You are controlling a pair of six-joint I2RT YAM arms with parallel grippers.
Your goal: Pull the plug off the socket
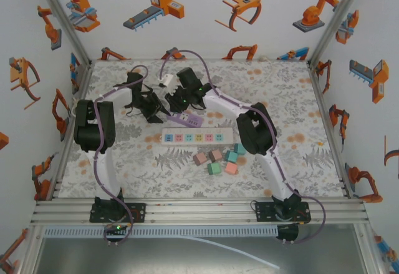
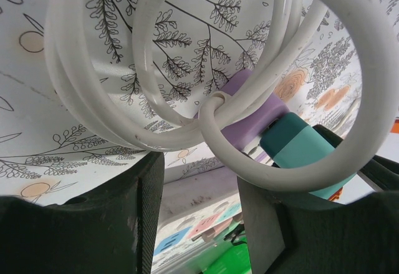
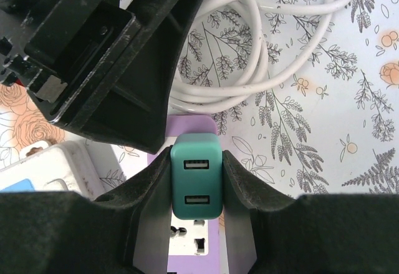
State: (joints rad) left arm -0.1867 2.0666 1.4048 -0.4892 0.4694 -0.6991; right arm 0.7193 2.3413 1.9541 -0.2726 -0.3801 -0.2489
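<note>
A teal USB charger plug (image 3: 196, 183) sits in the purple socket strip (image 3: 193, 252), and my right gripper (image 3: 196, 161) is shut on the plug's two sides. From above, the right gripper (image 1: 182, 103) stands over the far end of the purple strip (image 1: 187, 120). My left gripper (image 1: 153, 109) hovers just left of it, half open; its fingers (image 2: 81, 224) have nothing between them. Its wrist view looks through the strip's coiled white cable (image 2: 206, 124) toward the teal plug (image 2: 299, 146) and the purple strip (image 2: 249, 115).
A white power strip (image 1: 196, 137) with coloured sockets lies just in front of the purple one. Several pastel blocks (image 1: 219, 159) are scattered nearer the arms. The white cable coil (image 3: 249, 55) lies behind the purple strip, and the left gripper's black body (image 3: 93, 49) crowds the right wrist view.
</note>
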